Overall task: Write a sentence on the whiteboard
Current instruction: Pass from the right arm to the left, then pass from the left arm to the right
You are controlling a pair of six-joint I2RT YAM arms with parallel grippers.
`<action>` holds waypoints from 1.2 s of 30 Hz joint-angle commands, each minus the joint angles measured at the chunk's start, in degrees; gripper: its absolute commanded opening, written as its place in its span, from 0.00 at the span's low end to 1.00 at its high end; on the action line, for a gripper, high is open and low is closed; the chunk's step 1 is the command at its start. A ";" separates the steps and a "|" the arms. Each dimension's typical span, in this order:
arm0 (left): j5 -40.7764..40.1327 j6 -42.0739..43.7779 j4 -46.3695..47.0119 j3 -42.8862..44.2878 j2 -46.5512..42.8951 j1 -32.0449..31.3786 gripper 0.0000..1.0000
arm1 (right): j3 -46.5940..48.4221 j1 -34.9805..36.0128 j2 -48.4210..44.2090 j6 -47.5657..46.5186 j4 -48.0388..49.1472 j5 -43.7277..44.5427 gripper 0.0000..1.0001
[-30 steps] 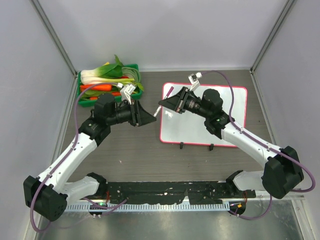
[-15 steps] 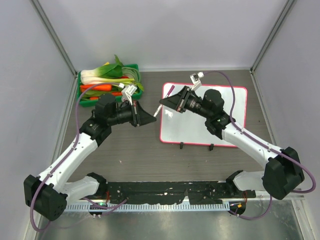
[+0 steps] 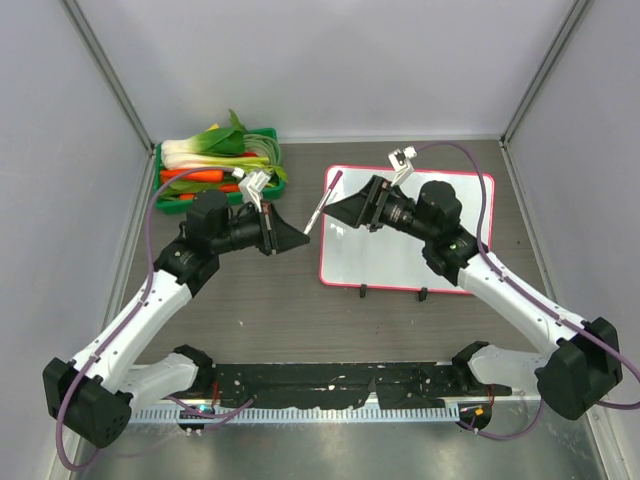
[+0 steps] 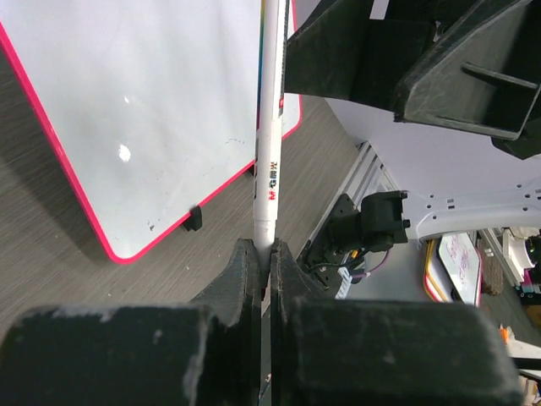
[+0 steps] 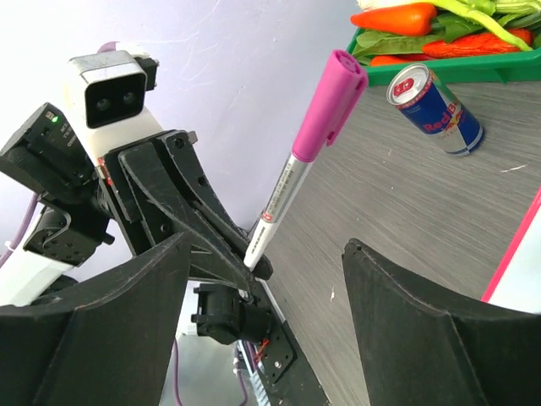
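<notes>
Gripping squarely matters next: the left gripper (image 4: 264, 254) pinches the marker (image 4: 270, 127) by its tail above the left edge of the blank whiteboard (image 3: 385, 255), right of centre. The right gripper (image 3: 340, 211), jaws wide beside the barrel, should probably close on the pink cap (image 5: 334, 101) and pull straight.

Whiteboard (image 3: 400, 262) right on table (image 3: 260, 310), crate (image 3: 266, 133) and can (image 5: 435, 108) back left, marker (image 3: 322, 200) between crate and whiteboard

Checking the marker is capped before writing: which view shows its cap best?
The right wrist view: the pink cap sits large and sharp on the marker. The top view shows only a tiny pink tip; the left wrist view shows just the white barrel in the left gripper, no cap.
</notes>
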 commanded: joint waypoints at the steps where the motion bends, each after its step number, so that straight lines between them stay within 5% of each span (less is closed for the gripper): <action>1: 1.25 1.93 -0.85 2.22 -1.10 0.17 0.00 | 1.04 -0.37 -1.72 -1.80 1.15 -3.39 0.77; 14: 8.99 0.79 3.27 3.02 -1.89 0.09 0.00 | 1.91 0.07 4.69 4.70 14.16 -14.83 0.79; 19: 9.16 0.18 3.98 2.49 -2.16 0.09 0.00 | 0.60 0.33 5.93 8.30 19.44 -16.94 0.61; 36: 10.22 0.00 4.86 1.17 -2.07 0.09 0.00 | -0.63 0.68 7.16 8.57 20.50 -20.37 0.32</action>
